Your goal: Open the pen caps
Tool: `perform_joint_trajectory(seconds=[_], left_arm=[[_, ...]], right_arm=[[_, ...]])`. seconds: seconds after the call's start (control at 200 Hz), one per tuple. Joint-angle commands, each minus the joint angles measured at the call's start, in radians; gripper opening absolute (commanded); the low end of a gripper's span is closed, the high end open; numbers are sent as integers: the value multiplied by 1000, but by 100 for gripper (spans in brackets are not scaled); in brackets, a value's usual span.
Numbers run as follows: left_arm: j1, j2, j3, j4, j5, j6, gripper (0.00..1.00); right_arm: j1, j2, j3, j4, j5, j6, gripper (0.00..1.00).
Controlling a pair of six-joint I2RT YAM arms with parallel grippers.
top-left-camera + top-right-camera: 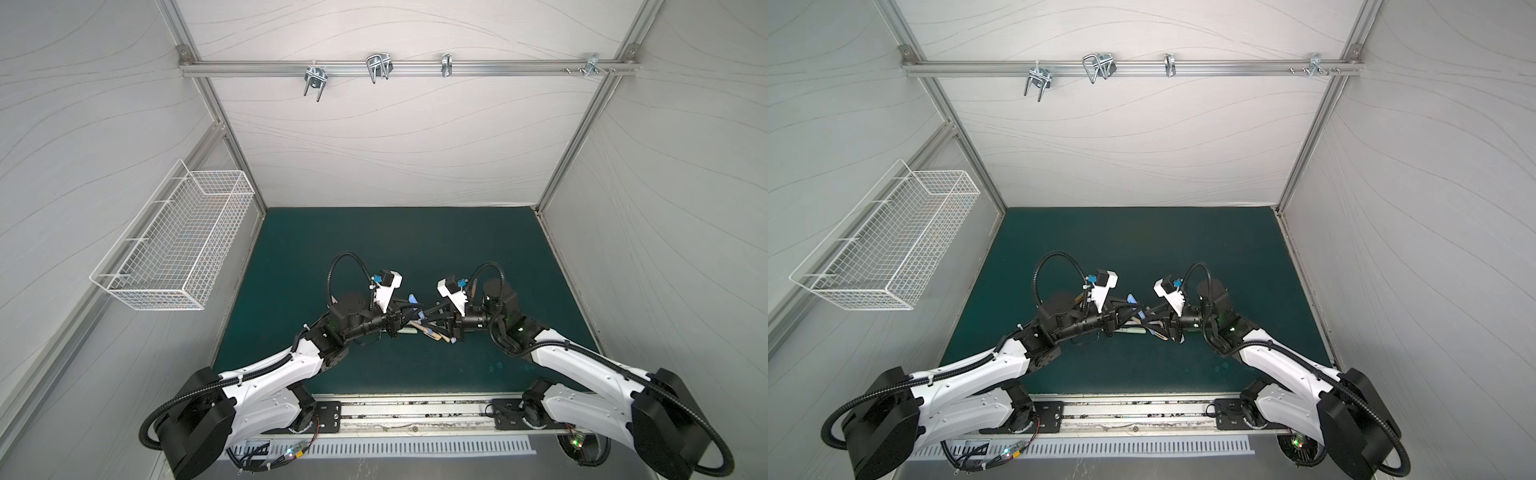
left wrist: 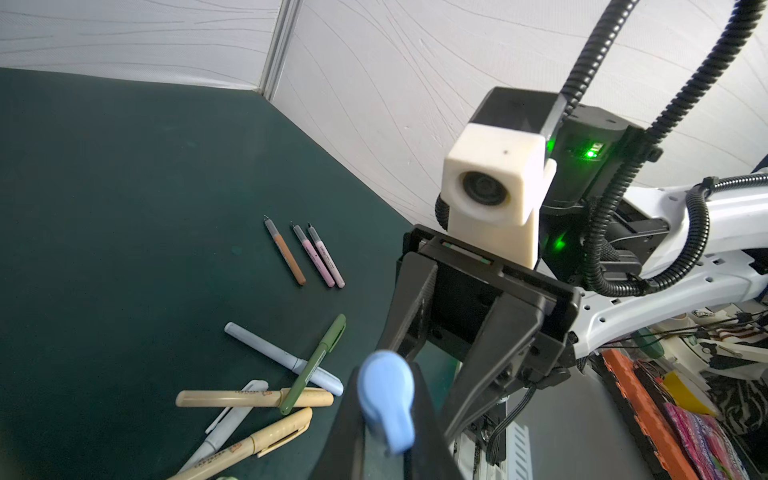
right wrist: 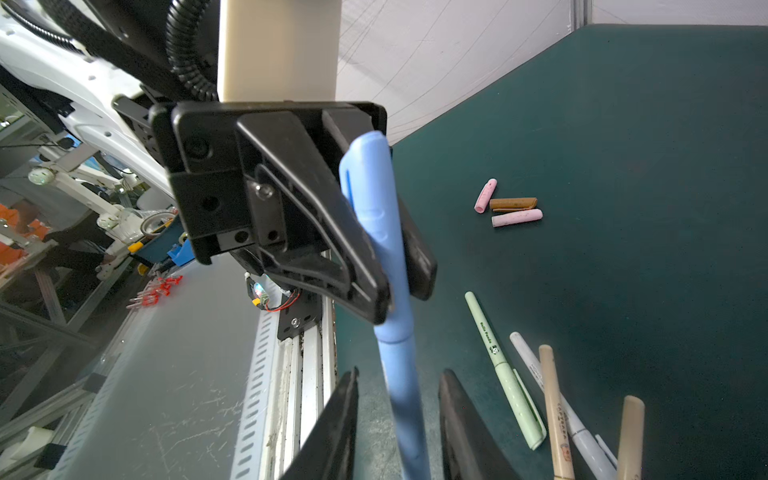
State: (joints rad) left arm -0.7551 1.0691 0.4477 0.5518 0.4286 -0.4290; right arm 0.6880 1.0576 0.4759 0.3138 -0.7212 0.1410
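In both top views the two pincers meet at the lower middle of the frame and hide most of the task's things. Only the end of the blue pen [image 1: 412, 299] and the edge of a heap of capped pens [image 1: 406, 331] show beneath them.

The right wrist view is clearer. The left pincer [image 3: 401, 297] is clamped tight on the cap [image 3: 370, 187] of the blue pen, holding it above the green worktop [image 3: 623, 124]. The right pincer [image 3: 400, 372] stands partly open astride the barrel [image 3: 405, 407]. A gap shows on either side, so it grips nothing, and its fingers are cut off at the frame edge.

Three loose caps [image 3: 513, 203], two pink and one brown, lie close together on the worktop, well apart from the pincers. In the left wrist view three uncapped pens [image 2: 313, 257] lie side by side. The heap of capped pens lies crossed nearer the pincers and is partly cut off.

A white wire basket [image 1: 174, 245] hangs on the wall at the left of the frame.
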Motion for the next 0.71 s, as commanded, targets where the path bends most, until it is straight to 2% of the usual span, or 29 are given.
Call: perform_joint_trajectory(seconds=[0.0, 0.145, 0.39, 0.67, 0.7], left_arm=[[2, 10, 28, 60, 32, -11, 0], [2, 5, 26, 60, 32, -13, 0], [1, -12, 19, 64, 30, -21, 0], [2, -32, 18, 38, 0, -7, 0], [1, -42, 15, 33, -8, -3, 0]], right_arm=[[15, 5, 30, -10, 17, -36, 31], [32, 6, 28, -7, 23, -56, 26], [47, 7, 28, -12, 42, -73, 23], [50, 7, 35, -26, 48, -81, 0], [51, 6, 34, -28, 53, -81, 0]])
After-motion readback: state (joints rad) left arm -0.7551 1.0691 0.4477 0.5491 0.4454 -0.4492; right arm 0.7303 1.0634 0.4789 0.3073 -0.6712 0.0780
